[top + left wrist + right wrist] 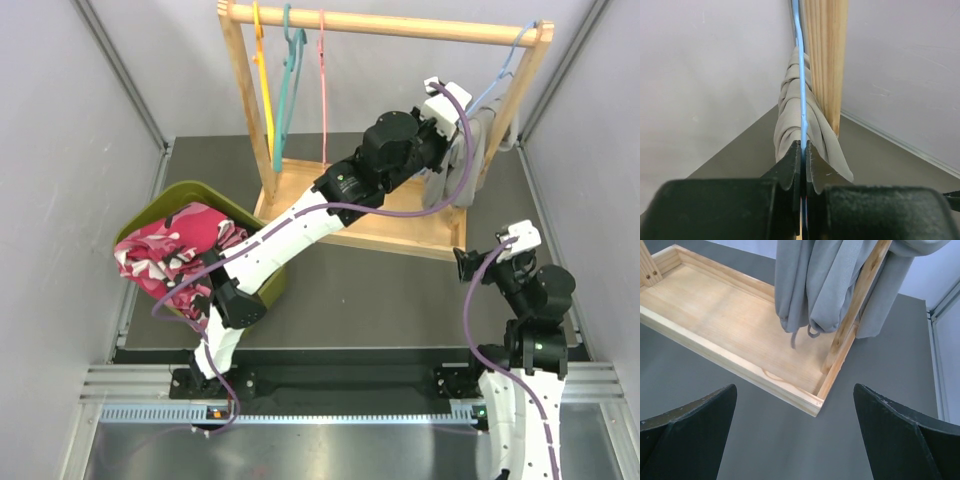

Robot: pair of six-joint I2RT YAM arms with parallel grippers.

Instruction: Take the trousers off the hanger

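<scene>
1. Presently, the trousers (pixel 805 285): grey and bunched in folds. They are draped over the light blue hanger (pixel 801 90) at the right end of the wooden rack (pixel 400 25). The legs hang down beside the right upright post (pixel 827 60), and a drawstring loop dangles over the base.
2. Left gripper (pixel 802 150): reached across to the rack's right end. Its fingers are pressed together on the thin edge of the light blue hanger, with the cloth touching the fingertips on both sides.
3. Right gripper (pixel 795 390): fingers spread wide and holding nothing. It hovers over the dark table (pixel 380 290), just off the near right corner of the rack's base tray (pixel 715 310), and points at the hanging trousers.
4. Yellow hanger (pixel 262 70), teal hanger (pixel 290 80) and pink hanger (pixel 323 80): bare, hung together at the left end of the rail and well apart from the blue one.
5. Green bin (pixel 180 195): at the table's left side, beside the rack's left corner.
6. Pink patterned garment (pixel 175 250): heaped in the bin and spilling over its near rim.
</scene>
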